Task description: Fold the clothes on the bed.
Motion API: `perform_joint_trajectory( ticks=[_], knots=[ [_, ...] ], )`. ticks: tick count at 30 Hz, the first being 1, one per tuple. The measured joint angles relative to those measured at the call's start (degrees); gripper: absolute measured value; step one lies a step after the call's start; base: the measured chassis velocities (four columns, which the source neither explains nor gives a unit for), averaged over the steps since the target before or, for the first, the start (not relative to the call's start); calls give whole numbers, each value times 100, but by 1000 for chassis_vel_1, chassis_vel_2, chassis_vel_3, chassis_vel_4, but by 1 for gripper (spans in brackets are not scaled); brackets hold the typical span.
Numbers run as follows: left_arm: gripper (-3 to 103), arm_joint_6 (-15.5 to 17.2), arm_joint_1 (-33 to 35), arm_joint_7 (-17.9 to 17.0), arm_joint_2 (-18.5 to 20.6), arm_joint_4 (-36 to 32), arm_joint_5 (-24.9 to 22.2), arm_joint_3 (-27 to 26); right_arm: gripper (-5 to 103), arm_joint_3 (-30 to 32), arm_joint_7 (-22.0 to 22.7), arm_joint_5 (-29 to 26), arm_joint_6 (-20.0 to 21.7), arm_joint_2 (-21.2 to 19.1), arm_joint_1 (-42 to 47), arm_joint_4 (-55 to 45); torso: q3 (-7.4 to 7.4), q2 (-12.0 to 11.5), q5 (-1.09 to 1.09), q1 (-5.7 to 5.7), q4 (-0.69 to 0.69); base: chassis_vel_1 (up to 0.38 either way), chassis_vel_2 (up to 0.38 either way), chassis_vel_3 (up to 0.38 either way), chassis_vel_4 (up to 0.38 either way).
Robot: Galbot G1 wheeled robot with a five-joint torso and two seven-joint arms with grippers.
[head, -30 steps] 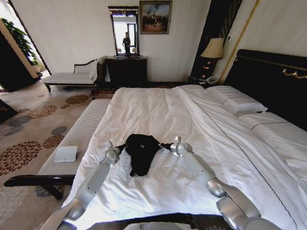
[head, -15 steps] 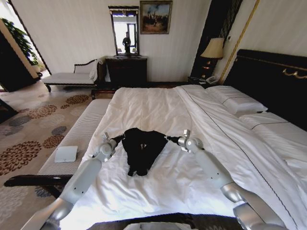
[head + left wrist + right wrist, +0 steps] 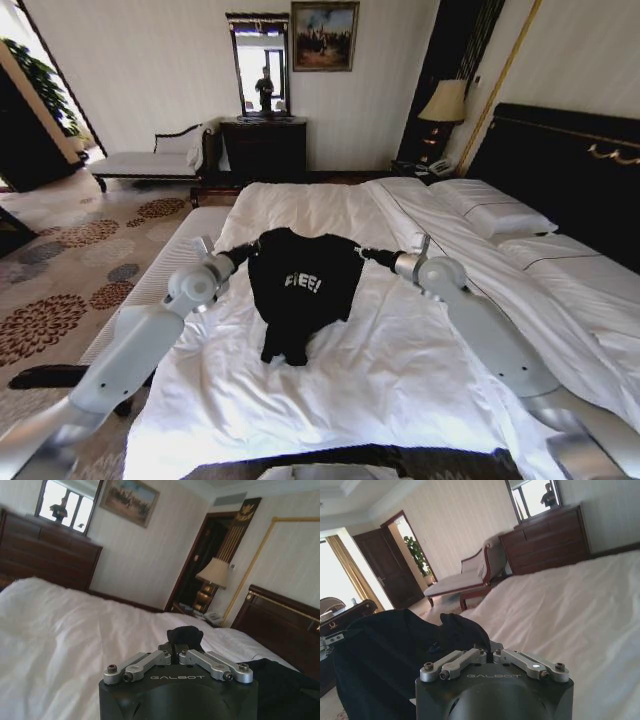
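The black T-shirt (image 3: pixel 303 290) hangs in the air over the bed (image 3: pixel 400 380). Two tools hold it up, one at each shoulder. The left tool (image 3: pixel 243 254) is pinched shut on the shirt's left shoulder, and the right tool (image 3: pixel 366 256) is pinched shut on the other shoulder. In the left wrist view, a small bunch of black cloth pokes up between the closed fingers of the left tool (image 3: pixel 178 652). In the right wrist view, the right tool (image 3: pixel 491 655) has a fold of the shirt (image 3: pixel 395 660) bunched at its tip.

The shirt faces the robot, so the white letters on the chest can be read. The top of the shirt is pulled fairly straight between the two tools. The bottom of the shirt hangs down toward the white duvet (image 3: pixel 330 390), and it looks like the hem just touches it (that part is hard to see well, so I am not sure).

This looks like the step of lifting and spreading the shirt out, before any real fold is made. The shirt is not folded yet.

The next move needs both tools to go together and stay level, and well apart from each other. That way the shirt can be laid flat on the bed with no bunching. If one tool lets go early, the shirt will drop in a heap
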State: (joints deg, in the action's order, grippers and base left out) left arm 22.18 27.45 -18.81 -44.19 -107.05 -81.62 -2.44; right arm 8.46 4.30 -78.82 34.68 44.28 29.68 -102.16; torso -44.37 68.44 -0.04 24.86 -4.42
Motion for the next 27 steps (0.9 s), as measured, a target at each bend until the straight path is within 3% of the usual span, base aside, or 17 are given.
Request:
perform_joint_trajectory(
  ticks=[5, 7, 14, 21, 27],
  knots=[
    [2, 32, -303, -54, 340, -272, -173, -39, 1, 205, 287, -471, 0, -375, -212, -389, -1, 0, 0, 1, 2, 0, 0, 0, 0],
    [2, 47, -564, -146, 551, -444, -326, -108, 1, 337, 488, -864, -1, -701, -416, -601, -1, 0, -1, 0, 2, 0, 0, 0, 0],
    [2, 193, -1214, -286, 818, -584, -629, -64, 1, 398, 706, -1149, -136, -1200, -992, -787, 0, 0, -1, 0, 2, 0, 0, 0, 0],
    [2, 254, -2408, -408, 959, -596, -1257, 300, 1, 342, 977, -2138, -172, -1772, -1996, -915, 0, 0, -1, 0, 1, 0, 0, 0, 0],
    [2, 328, -3471, -481, 1016, -535, -1737, 727, 1, 368, 974, -2537, -133, -2089, -2347, -837, 0, 0, 2, 0, 1, 0, 0, 0, 0]
  ],
)
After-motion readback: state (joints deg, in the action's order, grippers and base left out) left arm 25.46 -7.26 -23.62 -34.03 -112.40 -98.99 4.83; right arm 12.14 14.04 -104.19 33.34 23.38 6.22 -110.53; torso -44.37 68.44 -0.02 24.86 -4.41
